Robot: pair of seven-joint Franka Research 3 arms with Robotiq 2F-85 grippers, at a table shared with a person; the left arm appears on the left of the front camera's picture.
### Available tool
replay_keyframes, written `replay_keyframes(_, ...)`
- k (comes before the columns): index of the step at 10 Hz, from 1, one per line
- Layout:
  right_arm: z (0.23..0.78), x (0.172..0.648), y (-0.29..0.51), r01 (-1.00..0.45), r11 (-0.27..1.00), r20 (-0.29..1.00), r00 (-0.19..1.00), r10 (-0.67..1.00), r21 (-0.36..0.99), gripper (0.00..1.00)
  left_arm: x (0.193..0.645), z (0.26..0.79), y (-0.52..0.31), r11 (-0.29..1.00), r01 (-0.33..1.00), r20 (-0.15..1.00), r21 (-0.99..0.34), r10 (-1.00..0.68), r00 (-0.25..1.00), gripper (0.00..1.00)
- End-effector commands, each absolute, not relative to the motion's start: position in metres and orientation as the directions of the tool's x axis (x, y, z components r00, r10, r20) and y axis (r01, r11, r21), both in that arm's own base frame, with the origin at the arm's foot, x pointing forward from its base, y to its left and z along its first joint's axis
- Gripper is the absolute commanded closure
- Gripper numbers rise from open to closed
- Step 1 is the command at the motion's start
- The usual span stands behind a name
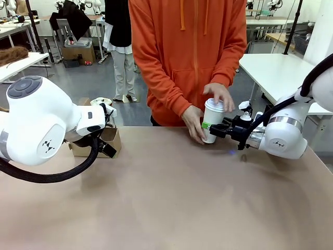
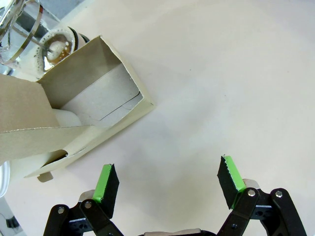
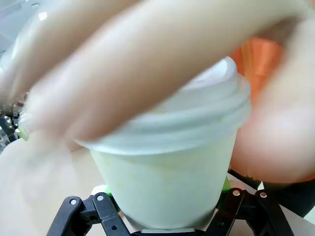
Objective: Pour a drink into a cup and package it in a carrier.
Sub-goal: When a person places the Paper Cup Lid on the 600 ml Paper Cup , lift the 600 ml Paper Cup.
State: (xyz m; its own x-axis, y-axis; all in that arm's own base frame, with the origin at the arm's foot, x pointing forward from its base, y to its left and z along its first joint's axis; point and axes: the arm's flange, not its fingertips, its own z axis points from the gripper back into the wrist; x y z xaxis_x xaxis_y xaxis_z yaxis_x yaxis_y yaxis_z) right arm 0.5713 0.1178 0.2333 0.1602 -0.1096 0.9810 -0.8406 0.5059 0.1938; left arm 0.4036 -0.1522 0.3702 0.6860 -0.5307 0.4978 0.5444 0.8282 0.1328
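The white paper cup (image 1: 212, 122) with its white lid (image 3: 206, 118) stands on the table's far side. A person in an orange hoodie holds it, one hand (image 1: 193, 122) at its side and the other (image 1: 219, 95) on the lid. My right gripper (image 1: 210, 129) is shut on the cup's lower body (image 3: 167, 182), with a finger on each side. The brown cardboard carrier (image 1: 113, 136) sits at the left, one pocket (image 2: 106, 96) open. My left gripper (image 2: 169, 179) hangs open just beside it, holding nothing. The glass press pot (image 2: 47, 39) stands behind the carrier.
The tan table (image 1: 166, 198) stretches wide and bare between the arms. The big white left arm (image 1: 41, 125) blocks part of the carrier. White tables (image 1: 281, 73) and other gear stand far behind the person.
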Motion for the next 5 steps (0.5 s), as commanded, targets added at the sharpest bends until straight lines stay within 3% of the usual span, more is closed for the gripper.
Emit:
replay_keyframes(1,0.2379,0.5719,0.119,-0.841,0.506,0.981,0.154,-0.113,0.191,0.19,0.4034,0.3705,-0.152,0.829,0.544,0.499,0.131,-0.529,0.686,0.0)
replay_keyframes(5,0.2379,0.5719,0.119,-0.841,0.506,0.981,0.154,-0.113,0.191,0.19,0.4034,0.3705,-0.152,0.829,0.544,0.499,0.131,-0.529,0.686,0.0)
